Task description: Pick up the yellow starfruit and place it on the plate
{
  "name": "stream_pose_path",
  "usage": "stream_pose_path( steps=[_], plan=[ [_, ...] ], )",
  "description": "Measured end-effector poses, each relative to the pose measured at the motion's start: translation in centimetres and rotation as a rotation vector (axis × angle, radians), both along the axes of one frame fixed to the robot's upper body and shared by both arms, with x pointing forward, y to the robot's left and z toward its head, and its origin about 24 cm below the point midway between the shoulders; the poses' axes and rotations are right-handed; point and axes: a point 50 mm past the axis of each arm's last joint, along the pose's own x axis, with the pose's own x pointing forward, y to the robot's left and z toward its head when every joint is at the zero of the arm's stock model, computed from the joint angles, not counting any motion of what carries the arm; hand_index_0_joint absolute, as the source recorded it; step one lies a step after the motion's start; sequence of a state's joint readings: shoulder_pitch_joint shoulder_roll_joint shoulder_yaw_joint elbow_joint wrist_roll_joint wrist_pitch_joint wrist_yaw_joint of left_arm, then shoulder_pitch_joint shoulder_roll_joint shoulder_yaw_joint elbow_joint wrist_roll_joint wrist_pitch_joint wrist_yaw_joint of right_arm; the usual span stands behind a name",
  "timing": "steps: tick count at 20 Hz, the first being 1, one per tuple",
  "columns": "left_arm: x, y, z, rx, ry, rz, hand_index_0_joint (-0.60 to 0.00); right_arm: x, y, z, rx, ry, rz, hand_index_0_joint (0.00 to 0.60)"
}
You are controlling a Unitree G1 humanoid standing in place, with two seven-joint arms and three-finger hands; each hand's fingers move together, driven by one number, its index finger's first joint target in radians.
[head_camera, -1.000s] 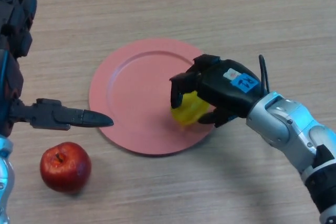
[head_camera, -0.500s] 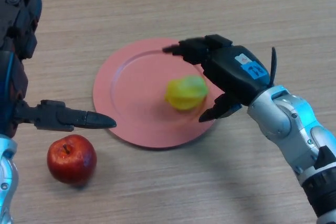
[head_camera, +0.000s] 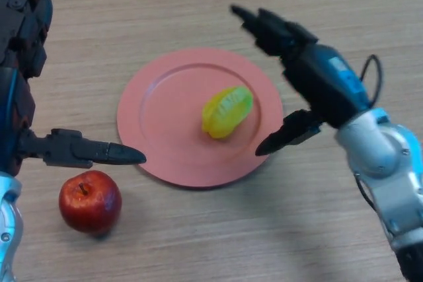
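Now, left to right:
Left hand (head_camera: 39, 97): at the left edge, fingers straight and spread, holding nothing; one finger reaches out level above the table, its tip just beside the plate's left rim and above the apple.
Apple (head_camera: 90, 201): red, stem up, on the table just off the plate's lower-left rim, not touching it.
Table (head_camera: 198, 242): pale wood grain.
Plate (head_camera: 158, 117): pink, round, flat on the table, between the two hands.
Starfruit (head_camera: 227, 111): yellow with a green tinge toward its upper end, ridged, lying tilted on the right half of the plate, inside the rim; no hand touches it.
Right hand (head_camera: 317, 77): raised over the plate's right rim, wide open and empty; fingers stretched up and to the left past the plate's top-right edge, thumb pointing down-left, its tip over the lower-right rim. Starfruit sits clear of both.
Right arm: silver, coming in from the lower right.
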State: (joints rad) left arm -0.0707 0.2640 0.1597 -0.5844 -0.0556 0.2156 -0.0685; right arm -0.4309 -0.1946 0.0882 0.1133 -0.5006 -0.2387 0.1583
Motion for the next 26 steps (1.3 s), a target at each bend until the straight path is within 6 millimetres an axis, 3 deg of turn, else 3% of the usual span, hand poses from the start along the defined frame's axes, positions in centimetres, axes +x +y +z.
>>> stream_pose_path(
  steps=[5,11,15,26],
  plan=[
    [0.1,0.0,-0.2,-0.003,0.007,-0.002,0.0,-3.1,-2.4,2.5,0.403,0.186,-0.016,0.0],
    [0.3,-0.9,-1.0,-0.015,0.042,-0.037,0.0,-5.7,-5.6,2.1,0.572,0.287,-0.062,0.0],
    [0.4,-0.8,-1.3,-0.017,0.058,-0.031,0.0,-6.7,-5.5,1.7,0.604,0.324,-0.087,0.0],
    [0.4,1.1,-2.9,-0.017,0.132,0.043,0.0,-6.7,-5.0,1.1,0.577,0.341,-0.096,0.0]
  ],
)
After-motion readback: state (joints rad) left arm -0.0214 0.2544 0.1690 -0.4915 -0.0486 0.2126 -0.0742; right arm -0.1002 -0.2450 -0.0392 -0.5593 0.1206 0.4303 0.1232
